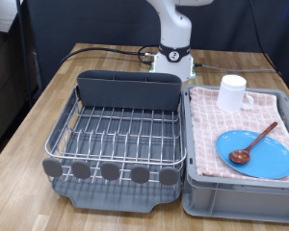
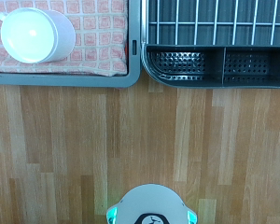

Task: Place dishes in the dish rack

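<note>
The light-blue plate (image 1: 263, 160) lies on the pink checked cloth (image 1: 207, 125) at the exterior view's right, with the wooden spoon (image 1: 252, 142) resting across it. The white mug (image 1: 231, 92) stands upside down on the cloth behind them; it also shows in the wrist view (image 2: 35, 35). The dish rack (image 1: 116, 135) sits left of them, its wire grid bare and its tall grey caddy (image 1: 128, 91) at the back. The wrist view shows the rack's grid (image 2: 215, 19) and caddy (image 2: 215, 65) from high above. The gripper does not show in either view.
The cloth lines a grey bin (image 1: 241, 197) that touches the rack's right side; the bin's rim shows in the wrist view (image 2: 65, 79). The robot's white base (image 1: 173, 58) stands behind the rack on the wooden table (image 1: 29, 115), with black cables beside it.
</note>
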Tool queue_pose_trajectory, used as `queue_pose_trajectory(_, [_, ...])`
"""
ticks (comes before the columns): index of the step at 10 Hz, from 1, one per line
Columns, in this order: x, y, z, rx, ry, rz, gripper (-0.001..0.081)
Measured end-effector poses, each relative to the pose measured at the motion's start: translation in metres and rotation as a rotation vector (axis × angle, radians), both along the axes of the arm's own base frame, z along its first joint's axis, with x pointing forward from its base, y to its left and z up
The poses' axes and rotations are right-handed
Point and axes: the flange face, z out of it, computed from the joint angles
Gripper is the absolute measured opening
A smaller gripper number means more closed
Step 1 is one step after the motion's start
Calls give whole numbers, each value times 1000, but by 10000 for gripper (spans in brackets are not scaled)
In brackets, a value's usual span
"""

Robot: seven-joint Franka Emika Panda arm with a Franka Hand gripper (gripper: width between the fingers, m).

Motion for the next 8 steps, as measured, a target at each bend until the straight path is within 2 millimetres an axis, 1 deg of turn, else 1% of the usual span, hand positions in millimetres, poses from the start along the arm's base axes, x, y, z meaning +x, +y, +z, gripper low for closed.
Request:
queue_pose_trajectory(1, [1, 1, -1, -4, -1, -7, 803])
queue_pose_trajectory(3, [10, 15, -5, -27, -10, -55, 803])
queue_pose_trajectory(6, [34, 53, -15, -53, -75, -169, 803])
queue_pose_trajectory(8, [54, 78, -24, -30, -108, -265, 803])
